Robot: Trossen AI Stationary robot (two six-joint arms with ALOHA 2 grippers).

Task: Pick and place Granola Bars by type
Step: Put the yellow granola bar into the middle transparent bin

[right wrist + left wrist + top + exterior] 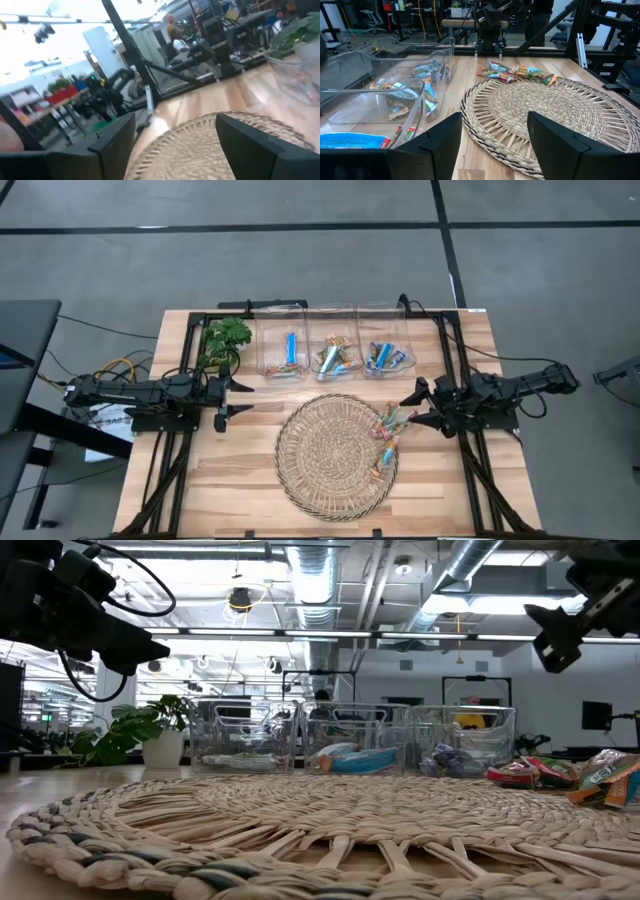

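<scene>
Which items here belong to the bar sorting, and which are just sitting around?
Job:
- granola bars on the woven mat's right edge
- three clear bins, each already holding bars
- left gripper and right gripper, both open, empty

Idle:
- potted plant left of the bins

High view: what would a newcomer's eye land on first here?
Probably the big round woven mat in the middle of the wooden table, with a few granola bars piled at its right edge. Behind it stand three clear bins in a row, each holding bars. Both open grippers flank the mat: left gripper, right gripper.
</scene>
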